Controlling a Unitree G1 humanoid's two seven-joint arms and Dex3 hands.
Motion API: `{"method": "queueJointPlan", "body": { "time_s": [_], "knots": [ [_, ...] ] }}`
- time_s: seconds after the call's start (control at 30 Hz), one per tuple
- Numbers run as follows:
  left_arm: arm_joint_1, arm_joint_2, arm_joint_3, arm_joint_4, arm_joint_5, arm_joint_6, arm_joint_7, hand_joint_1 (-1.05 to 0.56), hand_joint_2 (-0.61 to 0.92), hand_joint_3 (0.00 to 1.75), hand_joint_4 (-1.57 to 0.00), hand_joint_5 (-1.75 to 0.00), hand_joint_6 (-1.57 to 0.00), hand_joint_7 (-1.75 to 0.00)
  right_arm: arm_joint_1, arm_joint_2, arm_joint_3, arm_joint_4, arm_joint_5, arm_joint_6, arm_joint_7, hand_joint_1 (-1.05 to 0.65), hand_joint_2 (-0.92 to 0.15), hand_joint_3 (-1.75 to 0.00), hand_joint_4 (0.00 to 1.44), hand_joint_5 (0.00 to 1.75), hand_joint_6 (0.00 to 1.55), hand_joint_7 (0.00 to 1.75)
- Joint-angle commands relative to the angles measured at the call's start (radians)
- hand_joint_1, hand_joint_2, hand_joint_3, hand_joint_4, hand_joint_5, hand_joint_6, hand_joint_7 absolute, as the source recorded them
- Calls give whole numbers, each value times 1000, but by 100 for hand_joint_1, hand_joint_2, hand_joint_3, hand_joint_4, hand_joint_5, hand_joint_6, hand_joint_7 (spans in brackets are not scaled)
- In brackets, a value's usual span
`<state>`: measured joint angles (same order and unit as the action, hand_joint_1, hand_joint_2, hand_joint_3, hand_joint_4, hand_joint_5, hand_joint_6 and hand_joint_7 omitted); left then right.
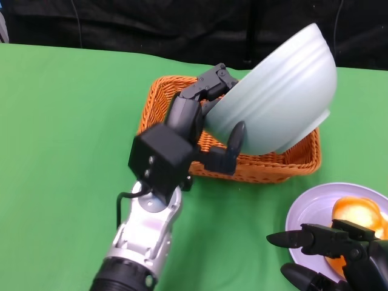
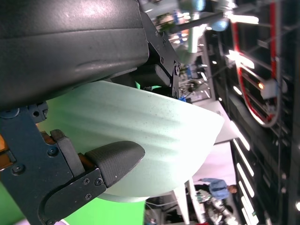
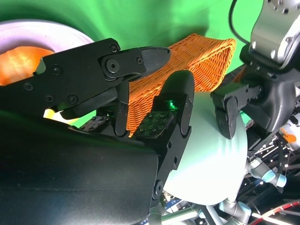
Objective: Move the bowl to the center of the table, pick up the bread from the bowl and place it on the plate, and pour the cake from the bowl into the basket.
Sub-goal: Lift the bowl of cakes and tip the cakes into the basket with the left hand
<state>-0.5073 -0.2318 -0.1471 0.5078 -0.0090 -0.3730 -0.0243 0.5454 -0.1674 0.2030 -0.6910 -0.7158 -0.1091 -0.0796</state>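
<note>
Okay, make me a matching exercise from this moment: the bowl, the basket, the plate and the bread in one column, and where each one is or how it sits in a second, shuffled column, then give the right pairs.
Things:
1. bowl
2. basket
3. plate
4. bread

Places or states:
A. lying on the plate
B. on the green table, under the tipped bowl
C. held up and tilted by the left hand
D. at the near right of the table, by the right hand

Pairs: 1-C, 2-B, 3-D, 4-A
</note>
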Motion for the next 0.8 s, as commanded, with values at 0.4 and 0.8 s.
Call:
{"method": "queueJointPlan", "body": {
  "time_s": [0.4,0.8],
  "knots": [
    [-27,-145,201,-202,-342,533,73,-9,28,174,-109,-175,-90,-173,36,-32,38,-33,10,-76,12,-27,-83,-27,68,93,85,48],
    [-73,-177,338,-228,-633,741,188,-16,30,171,-108,-175,-87,-175,39,-34,38,-31,10,-77,7,-27,-82,-27,68,92,84,48]
  ]
}}
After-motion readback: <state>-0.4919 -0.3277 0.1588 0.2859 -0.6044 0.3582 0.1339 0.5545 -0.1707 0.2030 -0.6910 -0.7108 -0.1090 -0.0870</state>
